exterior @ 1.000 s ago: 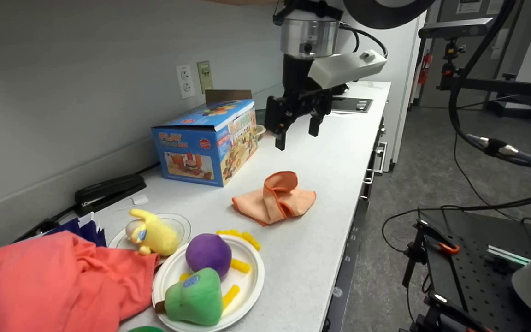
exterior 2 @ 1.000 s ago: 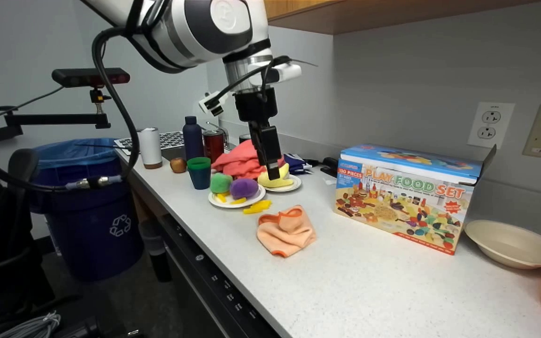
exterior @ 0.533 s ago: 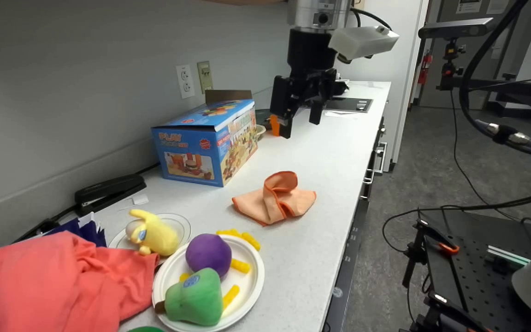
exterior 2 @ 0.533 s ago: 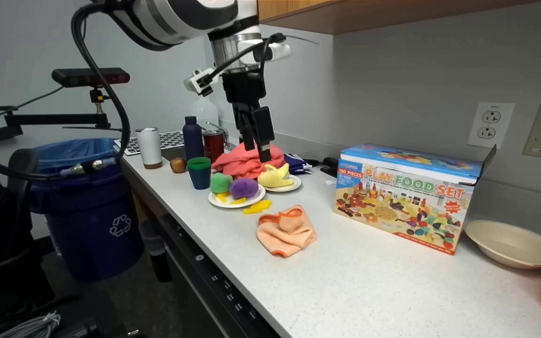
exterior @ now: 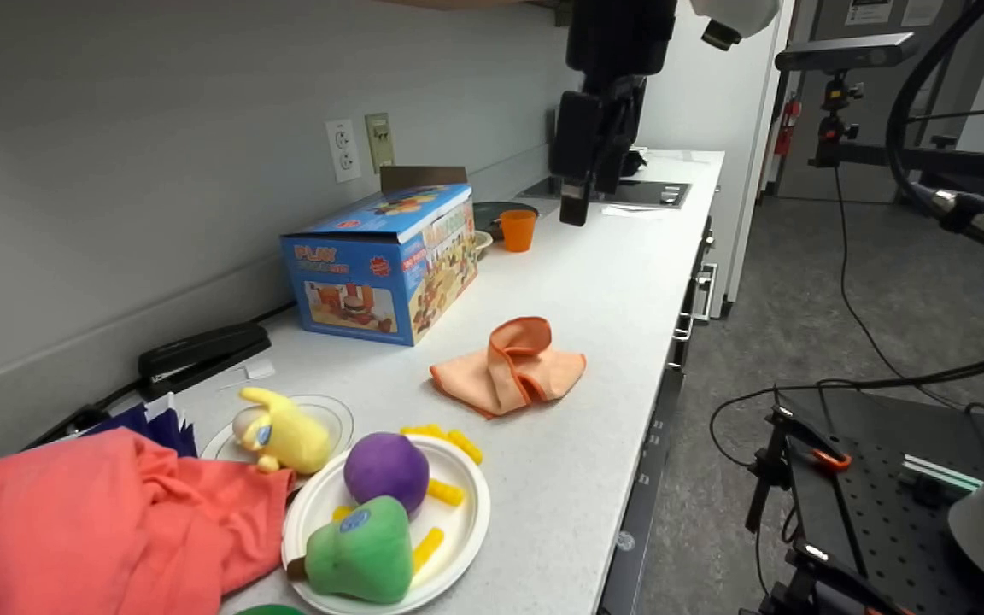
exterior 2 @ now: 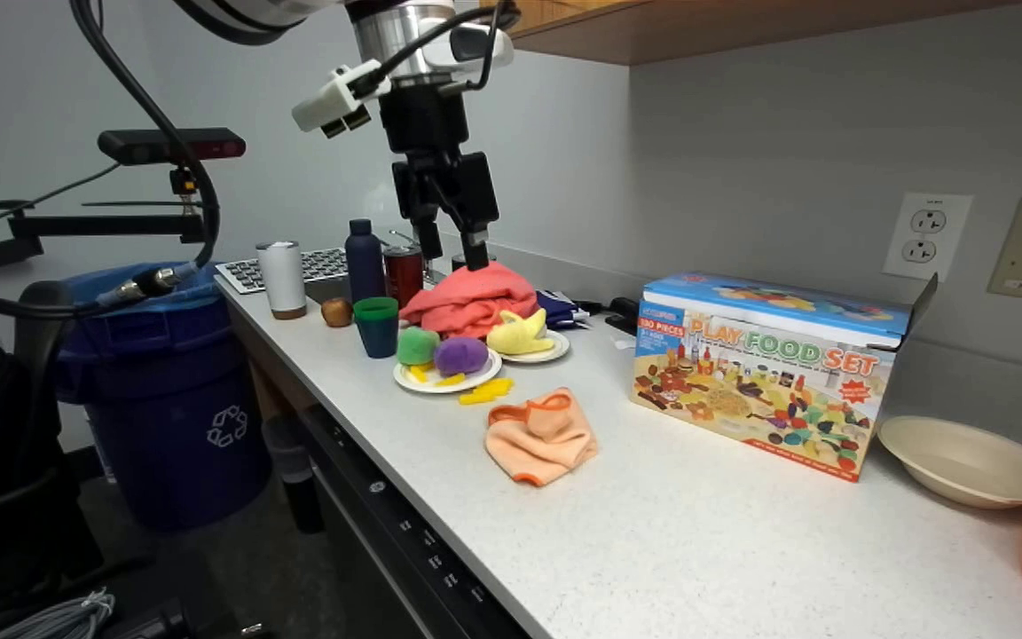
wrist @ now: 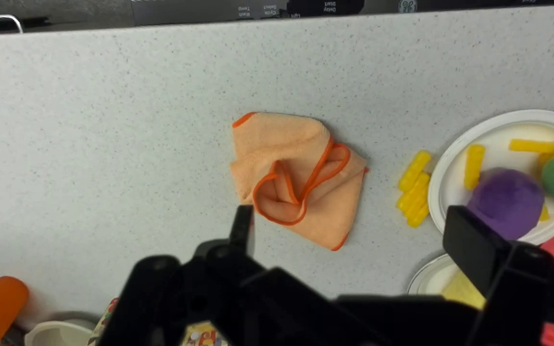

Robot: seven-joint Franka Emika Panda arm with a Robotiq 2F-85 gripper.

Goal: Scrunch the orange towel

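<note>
The orange towel is a small peach cloth with darker orange edging, folded and bunched with a raised loop. It lies on the counter in both exterior views [exterior: 479,380] [exterior 2: 536,448] and in the wrist view [wrist: 279,134]. My gripper [exterior 2: 452,256] is open, with nothing between its fingers, high above the counter. It also shows in an exterior view [exterior: 591,202], where one finger partly covers the other. In the wrist view my gripper [wrist: 350,210] shows its fingers wide apart, and the towel appears beyond and between them, not touched.
A colourful toy box [exterior 2: 759,382] stands by the wall near the towel. A white plate [exterior: 477,525] holds a purple toy [exterior: 387,470] and a green toy [exterior: 364,551]. A salmon-red cloth [exterior: 73,530], a yellow toy [exterior: 300,436] and an orange cup [exterior: 518,231] are also on the counter.
My gripper has risen and moved, leftward in one exterior picture and rightward in the other. It has turned a little. The towel has not moved.
</note>
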